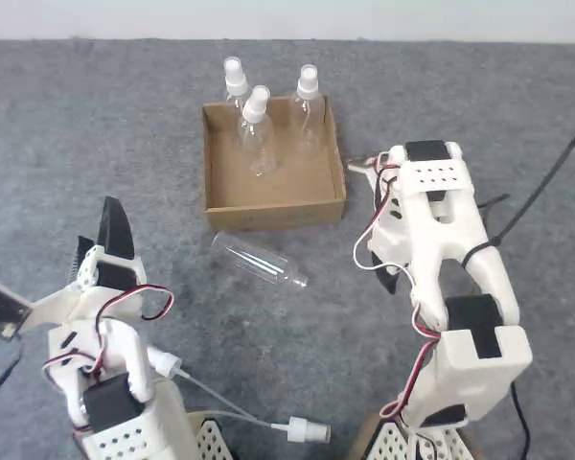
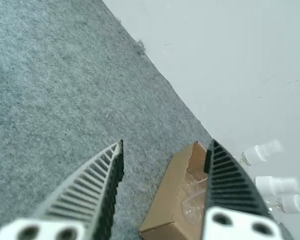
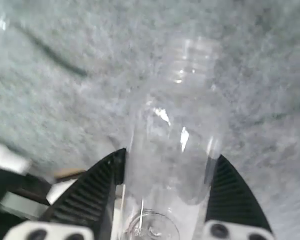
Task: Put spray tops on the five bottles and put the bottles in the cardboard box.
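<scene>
Lying nearest the arms' bases were a loose spray top (image 1: pixel 305 432) and a second spray top (image 1: pixel 165 363), dip tubes attached, on the grey carpet (image 1: pixel 77 125). Beyond them the left gripper (image 2: pixel 166 145) hung spread wide and empty, while the right gripper (image 3: pixel 167 155) clamped a clear uncapped bottle (image 3: pixel 175 120) lengthwise between its fingers. Another topless bottle (image 1: pixel 259 261) lay on its side just before the cardboard box (image 1: pixel 273 213), where three topped bottles (image 1: pixel 258 134) stood upright.
</scene>
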`<action>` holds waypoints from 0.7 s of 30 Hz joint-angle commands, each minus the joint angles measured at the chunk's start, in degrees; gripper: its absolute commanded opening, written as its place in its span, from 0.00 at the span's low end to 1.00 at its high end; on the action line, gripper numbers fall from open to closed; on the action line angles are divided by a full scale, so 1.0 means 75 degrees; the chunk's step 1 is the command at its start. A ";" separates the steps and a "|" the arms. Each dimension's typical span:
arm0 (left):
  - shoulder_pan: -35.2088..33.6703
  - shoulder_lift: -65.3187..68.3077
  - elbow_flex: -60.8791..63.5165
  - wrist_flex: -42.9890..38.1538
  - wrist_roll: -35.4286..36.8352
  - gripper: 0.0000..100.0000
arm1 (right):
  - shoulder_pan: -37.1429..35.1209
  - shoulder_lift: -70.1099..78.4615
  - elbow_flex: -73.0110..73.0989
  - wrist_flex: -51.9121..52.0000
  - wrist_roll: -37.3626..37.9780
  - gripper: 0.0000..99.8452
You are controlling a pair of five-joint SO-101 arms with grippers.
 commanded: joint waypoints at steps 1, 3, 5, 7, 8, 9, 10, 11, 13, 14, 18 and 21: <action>-0.0012 -0.0141 -0.0088 -0.0223 -0.0070 0.25 | 0.0147 -0.0592 -0.0117 -0.0264 0.0949 0.18; -0.0012 -0.0141 -0.0088 -0.0223 -0.0070 0.25 | 0.0182 -0.0592 -0.0117 -0.0381 0.0961 0.19; -0.0012 -0.0141 -0.0088 -0.0223 -0.0070 0.25 | 0.0170 -0.0592 -0.0117 -0.0346 0.0973 0.25; 0.0000 -0.0141 -0.0088 -0.0223 -0.0070 0.25 | 0.0123 -0.0592 -0.0117 -0.0311 0.0973 0.32; 0.0000 -0.0141 -0.0088 -0.0223 -0.0070 0.25 | 0.0123 -0.0592 -0.0117 -0.0358 0.0973 0.36; 0.0000 -0.0141 -0.0088 -0.0223 -0.0070 0.25 | 0.0123 -0.0592 -0.0129 -0.0393 0.0996 0.37; 0.0000 -0.0141 -0.0088 -0.0223 -0.0070 0.25 | 0.0123 -0.0592 -0.0129 -0.0463 0.1008 0.38; 0.0000 -0.0141 -0.0088 -0.0223 -0.0070 0.25 | 0.0123 -0.0592 -0.0129 -0.0592 0.1008 0.37; 0.0000 -0.0141 -0.0088 -0.0223 -0.0070 0.25 | 0.0123 -0.0592 -0.0129 -0.0791 0.0985 0.34; 0.0000 -0.0141 -0.0088 -0.0223 -0.0070 0.25 | 0.0123 -0.0592 -0.0117 -0.0908 0.0961 0.33; 0.0000 -0.0141 -0.0088 -0.0223 -0.0070 0.25 | 0.0123 -0.0580 -0.0117 -0.1295 0.0961 0.29; 0.0000 -0.0141 -0.0088 -0.0223 -0.0070 0.25 | 0.0123 -0.0545 -0.0105 -0.1541 0.0961 0.27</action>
